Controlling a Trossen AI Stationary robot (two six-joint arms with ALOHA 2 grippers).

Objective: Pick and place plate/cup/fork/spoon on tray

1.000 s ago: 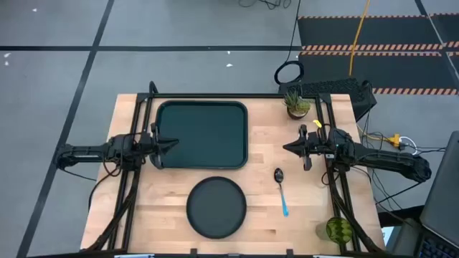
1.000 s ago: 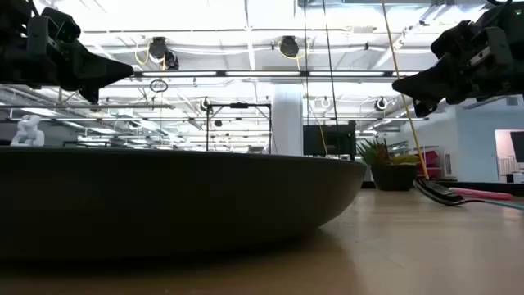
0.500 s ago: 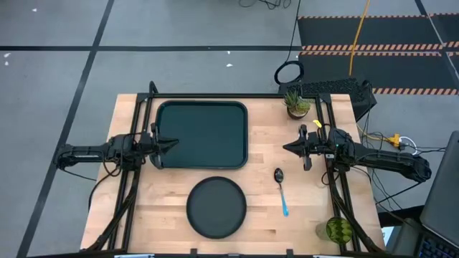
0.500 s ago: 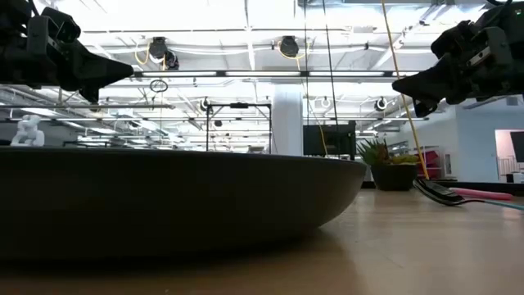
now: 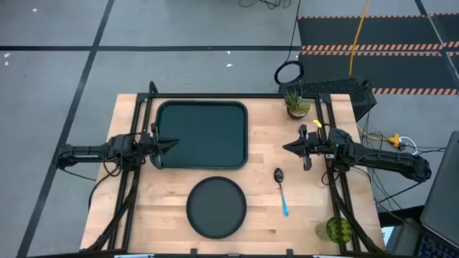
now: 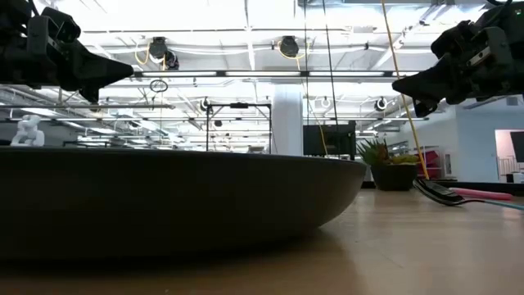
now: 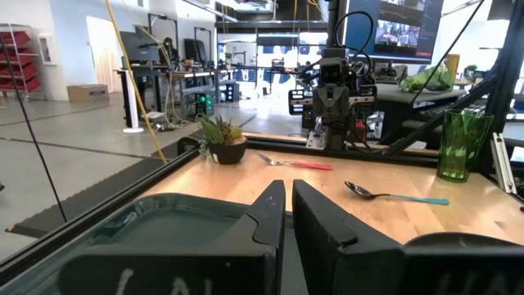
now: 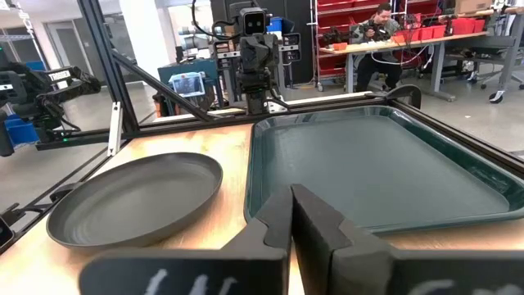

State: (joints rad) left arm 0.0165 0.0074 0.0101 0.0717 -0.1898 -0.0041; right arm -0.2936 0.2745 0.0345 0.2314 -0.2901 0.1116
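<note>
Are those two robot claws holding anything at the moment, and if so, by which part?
Nothing is held. The left gripper hangs shut over the tray's edge, and the right gripper hangs shut above the pink-handled fork; plate and spoon lie untouched.

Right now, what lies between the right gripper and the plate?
In the high view, only bare wood separates the right gripper from the plate; the spoon lies off to the side.

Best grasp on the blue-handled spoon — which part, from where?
Grip the small metal spoon with the light blue handle across the middle of its handle, coming straight down from above. It lies flat on the wooden table, bowl toward the far edge, handle toward the near edge, so the thin straight handle suits a narrow pinch better than the rounded bowl. The right pincer hovers nearest, fingers together.
</note>
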